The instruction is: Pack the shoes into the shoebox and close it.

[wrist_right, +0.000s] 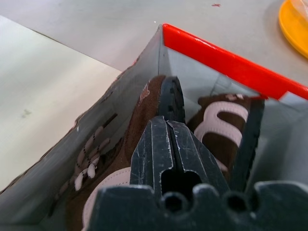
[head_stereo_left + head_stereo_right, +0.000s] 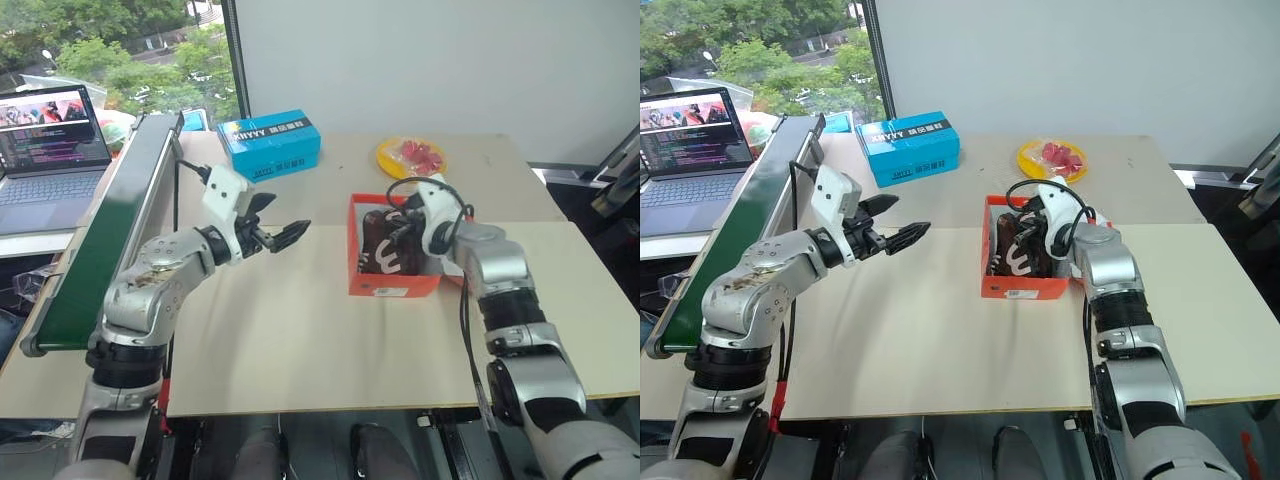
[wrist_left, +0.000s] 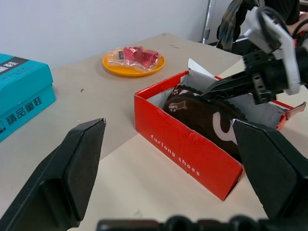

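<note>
Both shoes (image 1: 144,103) lie in the open box (image 2: 392,284) on the bench (image 2: 300,340), partly hidden by its walls. "furlong shoes" runs along the box's side. The right tool (image 1: 167,144), pressed together, is down inside, tips against a sole. The left tool (image 2: 272,222) hangs spread, left of the box. Behind it sits a blue carton (image 2: 270,143) with lettering big enough to make out.

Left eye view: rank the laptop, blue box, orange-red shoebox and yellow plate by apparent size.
1. laptop, cropped by the frame edge
2. orange-red shoebox, though the right gripper hides part of it
3. blue box
4. yellow plate, though farthest from the camera
</note>
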Controlling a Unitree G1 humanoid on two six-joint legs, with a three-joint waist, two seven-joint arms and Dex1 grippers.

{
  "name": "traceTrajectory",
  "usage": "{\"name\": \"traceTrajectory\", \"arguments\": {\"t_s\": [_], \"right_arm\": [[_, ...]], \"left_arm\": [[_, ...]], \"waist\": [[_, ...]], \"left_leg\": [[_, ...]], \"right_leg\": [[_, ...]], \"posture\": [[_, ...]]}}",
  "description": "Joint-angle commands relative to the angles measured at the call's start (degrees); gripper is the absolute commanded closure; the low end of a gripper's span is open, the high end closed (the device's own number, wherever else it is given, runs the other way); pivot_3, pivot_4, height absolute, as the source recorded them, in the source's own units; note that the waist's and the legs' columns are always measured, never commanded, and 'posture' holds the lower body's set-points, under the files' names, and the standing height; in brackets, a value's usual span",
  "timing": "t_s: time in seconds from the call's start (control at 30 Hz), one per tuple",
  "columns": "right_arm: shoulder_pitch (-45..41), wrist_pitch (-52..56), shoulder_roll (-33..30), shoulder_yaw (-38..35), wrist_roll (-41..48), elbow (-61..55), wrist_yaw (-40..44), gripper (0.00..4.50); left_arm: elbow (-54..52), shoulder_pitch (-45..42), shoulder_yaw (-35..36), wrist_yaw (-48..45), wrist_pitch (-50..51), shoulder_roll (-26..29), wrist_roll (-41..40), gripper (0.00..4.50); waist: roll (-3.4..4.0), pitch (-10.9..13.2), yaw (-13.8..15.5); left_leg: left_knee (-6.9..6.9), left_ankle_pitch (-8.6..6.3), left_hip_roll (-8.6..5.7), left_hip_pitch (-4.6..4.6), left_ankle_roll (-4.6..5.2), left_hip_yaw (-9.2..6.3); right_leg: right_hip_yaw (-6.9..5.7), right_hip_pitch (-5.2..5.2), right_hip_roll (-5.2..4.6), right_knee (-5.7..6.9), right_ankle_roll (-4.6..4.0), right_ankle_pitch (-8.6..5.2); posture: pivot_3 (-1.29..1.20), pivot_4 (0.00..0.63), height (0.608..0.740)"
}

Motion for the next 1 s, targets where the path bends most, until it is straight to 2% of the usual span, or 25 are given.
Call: {"name": "traceTrajectory", "arguments": {"t_s": [0.03, 0.23, 0.4, 0.5, 0.63, 0.77, 0.9, 1.0], "right_arm": [[-2.91, -6.26, 1.19, 1.08, -1.83, 8.83, -0.33, 4.48], [-4.32, -11.69, 2.46, 2.95, -4.76, 15.62, -1.2, 4.48], [-3.15, -10.77, 0.15, 4.21, -6.58, 9.09, -0.81, 4.48], [-0.43, 0.36, -3.01, 2.05, -3.86, -7.42, 0.7, 4.48], [3.56, 28.27, -4.94, -8.79, 8.81, -35.11, 1.09, 4.48], [11.87, 41.82, -9.23, -15.35, 14.05, -52.5, 0.84, 4.48], [21.43, 51.11, -7.24, -23.24, 16.74, -61.95, -2.46, 4.48], [29.75, 53.44, 1.07, -34.01, 20.22, -67.51, -3.97, 4.48]], "left_arm": [[-3.91, 0.03, 1.59, 0.06, 0.88, 0.89, -0.97, 0.0], [-4.72, 0.26, 1.86, 0.1, 1.77, 1.41, -0.78, 0.0], [-4.7, 0.22, 1.52, -0.72, 2.08, 1.81, -0.72, 0.0], [-3.49, -0.38, 0.83, -1.88, 1.52, 1.97, -0.5, 0.0], [-1.05, -2.07, -0.57, -4.44, 0.51, 1.82, -0.35, 0.0], [2.7, -4.28, -2.46, -7.29, -1.6, 0.96, 0.55, 0.0], [6.18, -6.67, -4.84, -10.52, -4.08, 0.41, 1.71, 0.0], [7.47, -7.98, -6.23, -12.95, -5.17, 0.66, 2.31, 0.0]], "waist": [[0.0, 0.0, -0.03], [0.0, 0.0, 0.09], [0.0, 0.0, 0.08], [0.02, 0.01, 0.33], [0.04, 0.02, 0.37], [0.03, 0.02, 0.96], [0.03, 0.02, 1.33], [0.03, 0.01, 1.56]], "left_leg": [[0.0, 0.0, 0.0, 0.04, 0.0, 0.01], [0.0, 0.0, 0.01, 0.16, 0.0, 0.0], [0.0, 0.0, 0.02, 0.18, 0.0, 0.0], [-0.01, 0.0, 0.02, 0.11, -0.01, -0.04], [0.0, 0.0, 0.06, -0.16, -0.01, -0.03], [0.03, -0.02, 0.04, -0.33, 0.03, -0.08], [0.16, -0.08, -0.03, -0.23, 0.13, -0.05], [0.14, -0.08, -0.03, -0.17, 0.14, -0.05]], "right_leg": [[0.0, 0.04, 0.0, 0.0, 0.0, 0.0], [-0.01, 0.16, -0.02, 0.01, 0.0, 0.0], [0.0, 0.16, -0.02, 0.03, 0.0, 0.0], [-0.03, 0.12, -0.04, 0.04, 0.0, 0.0], [-0.02, -0.12, -0.07, 0.05, 0.0, 0.0], [-0.09, -0.27, -0.05, 0.1, 0.0, 0.0], [-0.18, 0.01, -0.07, -0.12, 0.01, -0.01], [-0.11, -0.02, -0.04, -0.12, 0.01, -0.02]], "posture": [[0.0, 0.15, 0.74], [0.0, 0.15, 0.74], [0.0, 0.15, 0.74], [0.0, 0.15, 0.74], [0.0, 0.15, 0.74], [0.0, 0.15, 0.74], [0.0, 0.15, 0.74], [0.0, 0.15, 0.74]]}}
